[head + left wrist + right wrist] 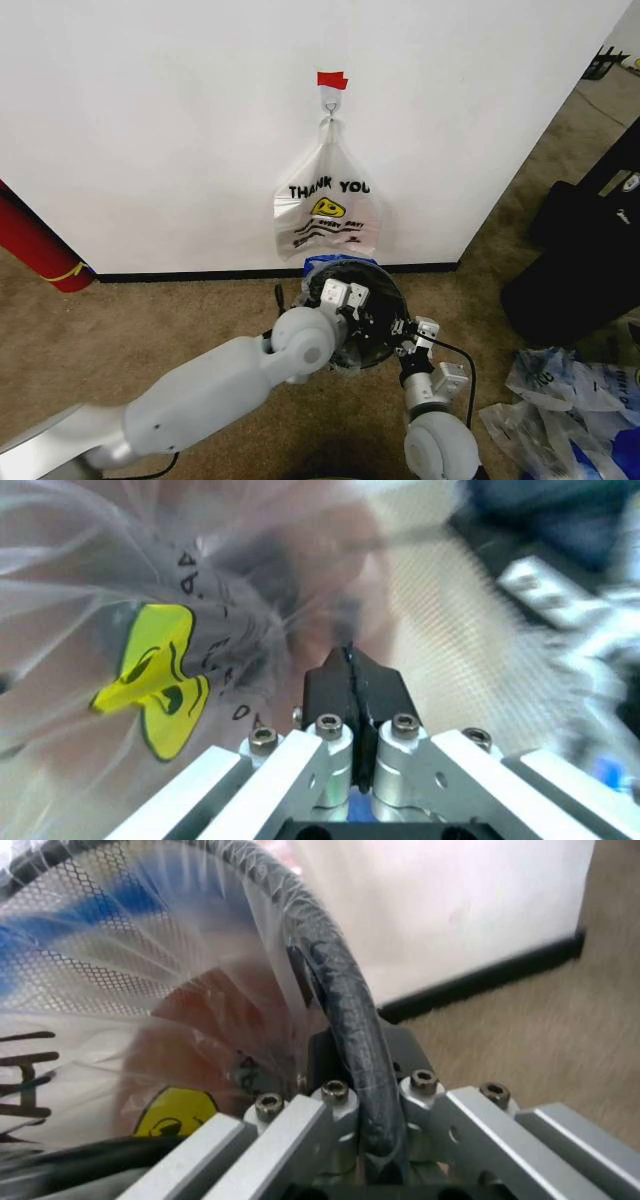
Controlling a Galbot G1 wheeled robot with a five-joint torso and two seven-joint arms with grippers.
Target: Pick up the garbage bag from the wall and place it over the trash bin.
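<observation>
Head view: the garbage bag [321,264] is down at the trash bin [378,338], on the floor [140,320] by the wall [150,120]. A bit of its blue shows at the far edge of the bin.
Bag up close: in the right wrist view the thin clear plastic is pulled over the bin's black top ring and lies inside the mesh.
Right gripper [413,336]: it sits on the bin's right side. Its jaws are closed on the top ring, with the plastic under them.
Left gripper [345,297]: it is over the middle of the bin. Its jaws are pressed tight together. The folds of plastic run toward the tips, so they likely pinch the bag, but that is not sure.
Other bag: the white THANK YOU bag [328,210] hangs on the hook [331,104], just above the bin and close to the left gripper.
What could go wrong, tearing: the plastic is very thin. A hard pull by the left gripper while the right one holds the ring could rip it.
What could go wrong, slipping: if either gripper lets go too soon, the plastic may slide off the ring and fall into the bin.
What could go wrong, tipping: the bin is small and light. A sideways tug on the ring could knock it over.
What could go wrong, snagging: lifting the left gripper could catch the hanging bag and pull it off its hook.
</observation>
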